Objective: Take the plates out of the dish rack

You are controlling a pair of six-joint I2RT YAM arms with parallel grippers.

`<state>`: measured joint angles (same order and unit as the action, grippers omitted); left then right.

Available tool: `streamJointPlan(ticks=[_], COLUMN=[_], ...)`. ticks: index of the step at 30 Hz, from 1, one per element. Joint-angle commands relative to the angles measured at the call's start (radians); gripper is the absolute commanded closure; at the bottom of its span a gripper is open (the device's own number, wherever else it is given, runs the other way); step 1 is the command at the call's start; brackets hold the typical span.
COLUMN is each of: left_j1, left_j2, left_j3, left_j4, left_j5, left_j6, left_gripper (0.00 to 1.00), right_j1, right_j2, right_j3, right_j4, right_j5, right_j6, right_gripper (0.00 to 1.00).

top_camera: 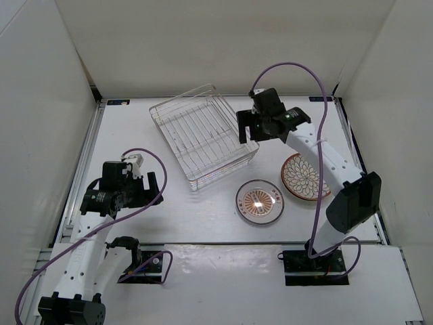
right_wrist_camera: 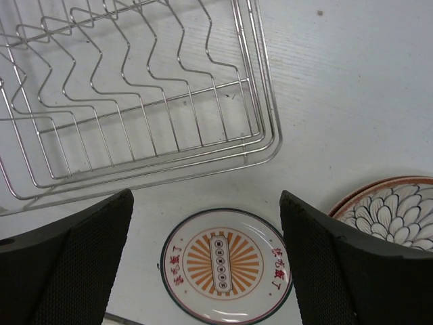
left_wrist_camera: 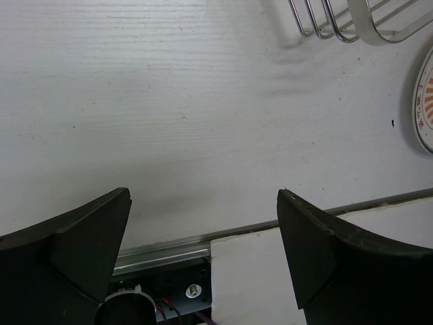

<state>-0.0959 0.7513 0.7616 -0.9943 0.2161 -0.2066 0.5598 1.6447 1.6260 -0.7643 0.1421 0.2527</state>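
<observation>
Right claw (top_camera: 249, 130) hangs released, jaws wide apart, above the right rim of the rack (top_camera: 199, 139), a silver wire basket with zigzag dividers. Its long axis runs from far to near, with the near end turned a little to the right. Two round plates lie flat and face up on the white table (top_camera: 135, 135), near and right of the rack. One is the sunburst plate (top_camera: 260, 202), glossy, with red characters on its border which I cannot read. Just right of it, not touching, is the petal plate (top_camera: 304, 177). Left claw (top_camera: 128, 186) is also released, over the table at the left.
</observation>
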Motion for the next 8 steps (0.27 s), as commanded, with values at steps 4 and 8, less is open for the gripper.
streamJointPlan(ticks=[4,8], left_j1=[-0.002,-0.004], left_j2=[0.011,0.025], left_j3=[-0.001,0.002], left_j4=[0.005,0.003], left_j5=[0.003,0.006], left_j6=[0.003,0.007], left_gripper=[0.0,0.0], right_j1=[-0.009,-0.043], right_j2=[-0.114,-0.076], right_j3=[-0.133,-0.127], right_j4=[0.033,0.013], right_j5=[0.039,0.031], right_j6=[-0.006,0.037], right_gripper=[0.1,0.1])
